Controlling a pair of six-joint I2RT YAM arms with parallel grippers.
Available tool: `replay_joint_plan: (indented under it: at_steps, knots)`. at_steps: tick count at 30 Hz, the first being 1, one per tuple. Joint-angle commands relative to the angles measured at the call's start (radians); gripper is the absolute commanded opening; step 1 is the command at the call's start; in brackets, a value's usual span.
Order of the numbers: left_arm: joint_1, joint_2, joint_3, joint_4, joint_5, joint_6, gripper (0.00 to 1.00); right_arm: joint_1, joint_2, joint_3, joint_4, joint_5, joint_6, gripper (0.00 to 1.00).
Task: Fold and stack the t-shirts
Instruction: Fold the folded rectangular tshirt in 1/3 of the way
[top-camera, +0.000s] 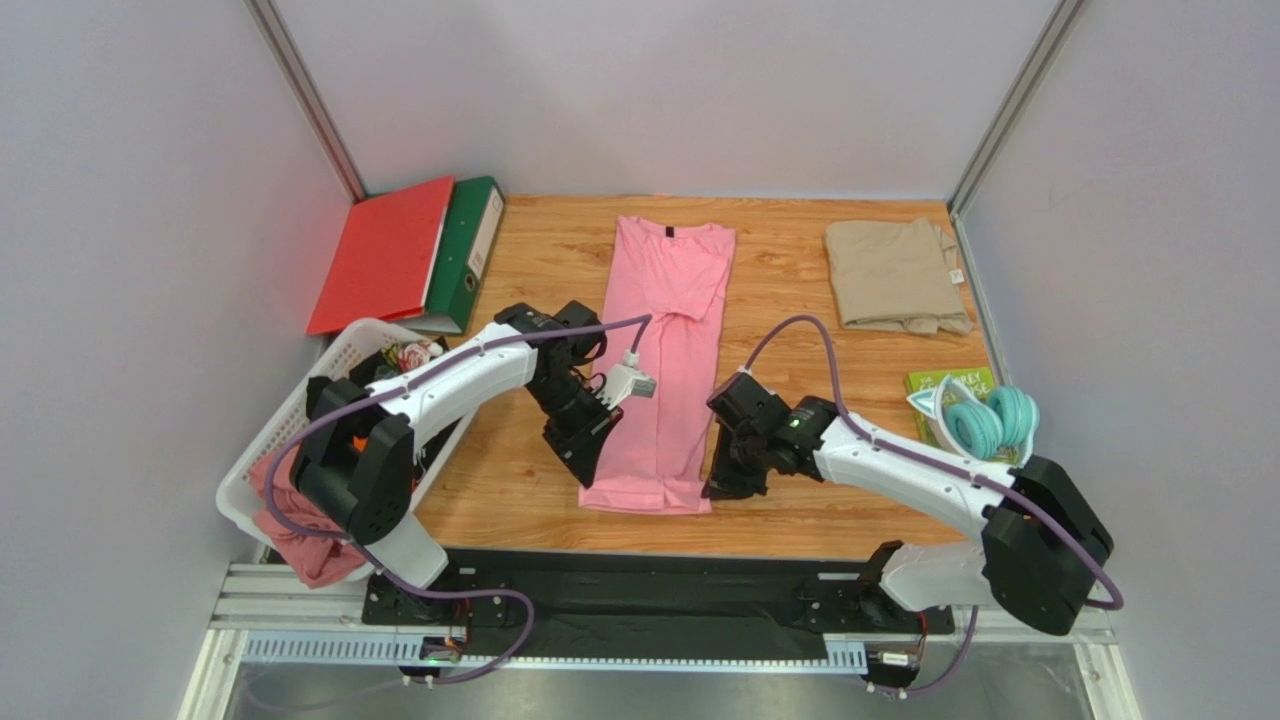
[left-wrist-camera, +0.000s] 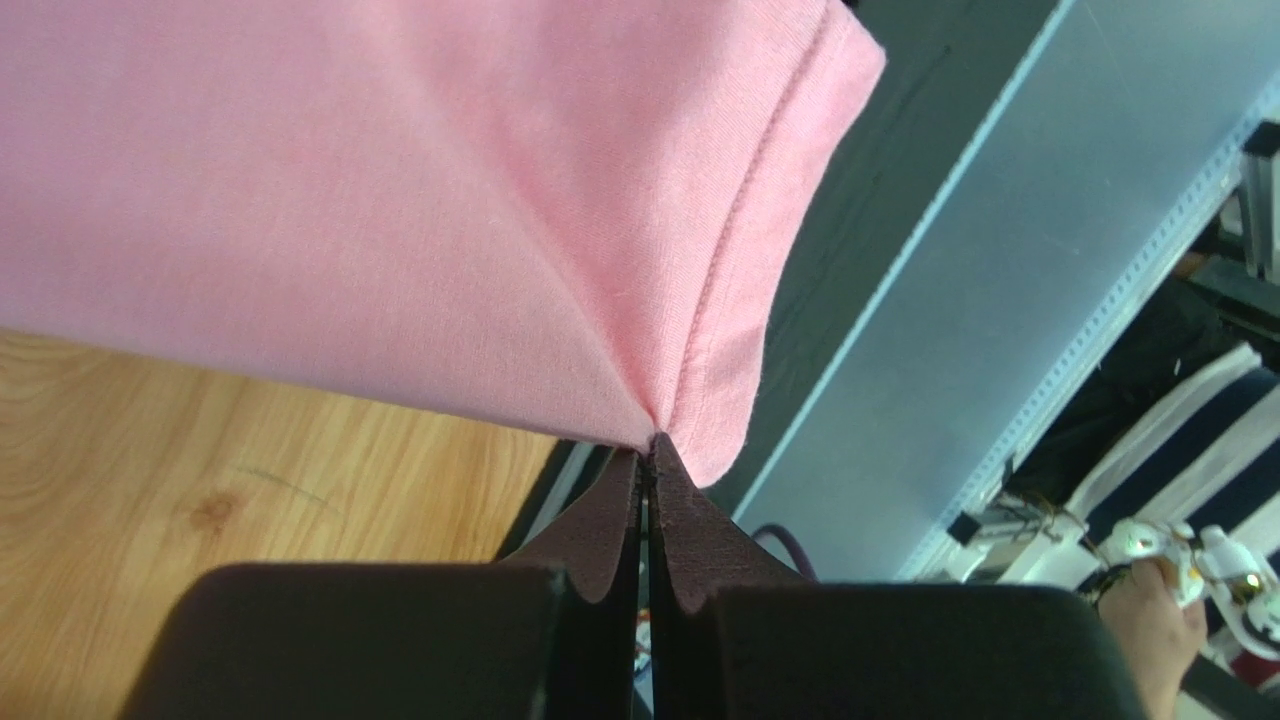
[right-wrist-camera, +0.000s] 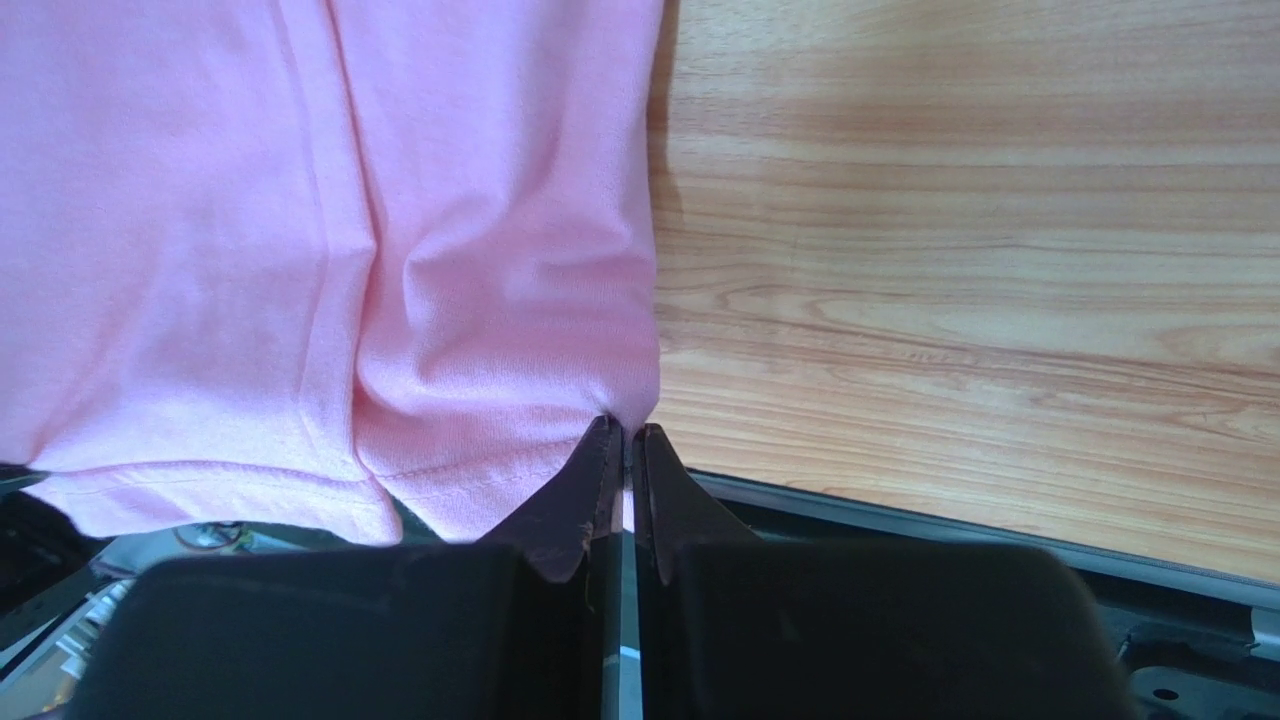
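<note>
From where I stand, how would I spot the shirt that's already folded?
Find the wooden table, then its far right corner. The khaki-beige t-shirt lies there, beyond the teal headphones. It is a compact folded square, unlike the long pink t-shirt stretched out mid-table.

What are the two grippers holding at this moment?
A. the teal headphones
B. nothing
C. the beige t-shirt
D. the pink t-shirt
D: the wrist views show the left gripper and the right gripper each pinched shut on the hem end of the pink t-shirt.
</note>
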Motion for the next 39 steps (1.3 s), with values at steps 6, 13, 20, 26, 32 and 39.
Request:
replay_joint_plan:
  at_steps: [6,13,20,26,32,39]
  knots:
    - [-0.006,-0.010,0.024,-0.154,0.047,0.120,0.01,0.027,-0.139,-0.008,-0.058,-0.012,0.046,0.03]
    - [-0.005,-0.014,0.050,-0.160,0.033,0.108,0.01,0.058,-0.167,0.044,-0.082,-0.001,0.061,0.04]
    - [0.017,0.061,0.213,-0.163,0.021,0.071,0.00,-0.011,-0.041,0.216,-0.105,0.011,-0.046,0.03]
    - [0.077,0.161,0.317,-0.157,0.018,0.056,0.00,-0.110,0.060,0.342,-0.118,-0.016,-0.137,0.03]
    - [0.170,0.233,0.357,-0.125,0.012,0.042,0.00,-0.192,0.108,0.408,-0.127,-0.033,-0.198,0.03]
    - [0.213,0.297,0.451,-0.134,0.022,0.027,0.00,-0.229,0.183,0.451,-0.115,-0.064,-0.229,0.02]
